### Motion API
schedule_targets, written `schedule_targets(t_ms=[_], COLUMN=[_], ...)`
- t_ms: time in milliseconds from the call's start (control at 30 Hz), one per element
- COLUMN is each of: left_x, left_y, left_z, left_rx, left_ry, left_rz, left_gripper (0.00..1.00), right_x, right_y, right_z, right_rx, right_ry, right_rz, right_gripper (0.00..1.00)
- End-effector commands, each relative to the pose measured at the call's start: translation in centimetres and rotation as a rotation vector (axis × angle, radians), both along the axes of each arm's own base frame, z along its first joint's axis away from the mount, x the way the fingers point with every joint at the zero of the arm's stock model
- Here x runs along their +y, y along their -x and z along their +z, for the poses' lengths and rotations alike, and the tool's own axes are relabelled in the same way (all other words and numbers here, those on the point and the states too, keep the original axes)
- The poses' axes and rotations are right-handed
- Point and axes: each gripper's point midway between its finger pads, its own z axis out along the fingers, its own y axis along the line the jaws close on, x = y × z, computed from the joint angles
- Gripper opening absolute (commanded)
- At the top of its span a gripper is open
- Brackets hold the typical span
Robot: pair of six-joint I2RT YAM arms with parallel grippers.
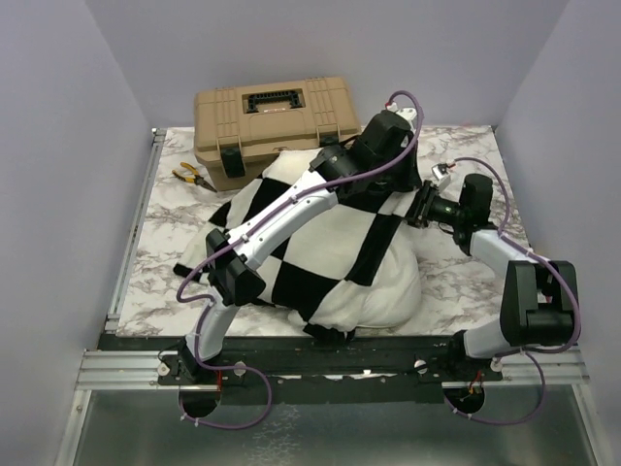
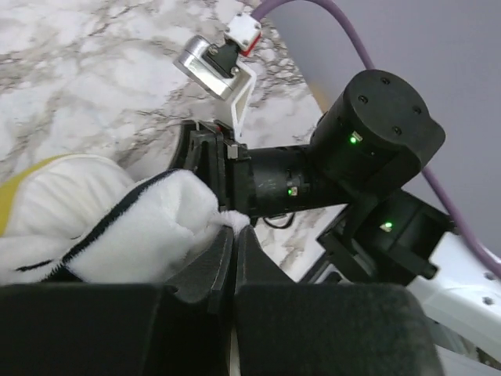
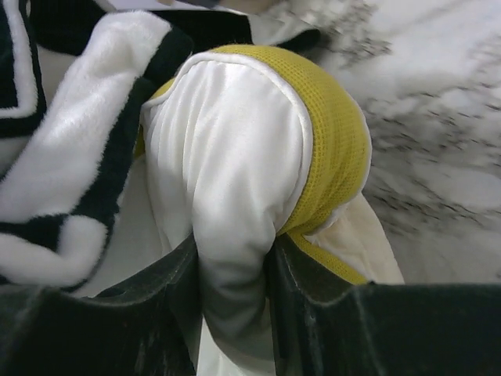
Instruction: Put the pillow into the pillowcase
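The black and cream checkered pillowcase [image 1: 330,243] lies bunched over the pillow in the middle of the table. My left gripper [image 2: 233,229] is shut on the pillowcase's fleecy white edge with black trim [image 2: 149,227], at the far right end of the bundle [image 1: 400,184]. My right gripper [image 3: 232,247] is closing on a corner of the white pillow [image 3: 235,141] with its yellow edge strip [image 3: 333,141], next to the left gripper [image 1: 419,209]. The pillowcase's open edge [image 3: 70,149] lies just left of that corner. Most of the pillow is hidden under the case.
A tan toolbox [image 1: 277,121] stands at the back left, touching the bundle's far edge. Yellow-handled pliers [image 1: 194,175] lie to its left. The marble table [image 1: 165,252] is walled by grey panels. The right arm's wrist [image 2: 368,149] is close in front of the left gripper.
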Motion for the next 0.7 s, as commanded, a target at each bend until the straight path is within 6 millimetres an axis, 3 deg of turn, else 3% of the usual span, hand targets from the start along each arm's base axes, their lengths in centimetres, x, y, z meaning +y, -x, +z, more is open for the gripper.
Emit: schedule_targets(t_ms=[0, 133, 300, 433, 567, 667], left_x=[-3.8, -0.5, 2.3, 5.1, 8.6, 9.4], left_y=[2.7, 0.3, -2.1, -4.3, -6.5, -7.5], left_z=[4.8, 2.0, 2.6, 3.6, 4.5, 5.7], left_rx=[-0.005, -0.022, -0.067, -0.099, -0.119, -0.141], left_ry=[0.224, 0.118, 0.093, 0.090, 0.087, 0.103], left_rz=[-0.083, 0.101, 0.280, 0.404, 0.509, 0.514], left_gripper=[0.00, 0.00, 0.00, 0.00, 0.00, 0.00], right_x=[2.6, 2.7, 3.0, 3.1, 3.6, 4.5], right_y=[3.1, 4.8, 7.8, 9.3, 10.3, 10.8], right_z=[7.9, 11.1, 14.1, 14.1, 13.6, 13.8], right_rx=[-0.189, -0.254, -0.322, -0.318, -0.313, -0.322], right_ry=[-0.192, -0.243, -0.322, -0.337, -0.324, -0.308], right_rz=[0.181, 0.214, 0.238, 0.245, 0.278, 0.330], right_gripper=[0.37, 0.29, 0.10, 0.00, 0.00, 0.00])
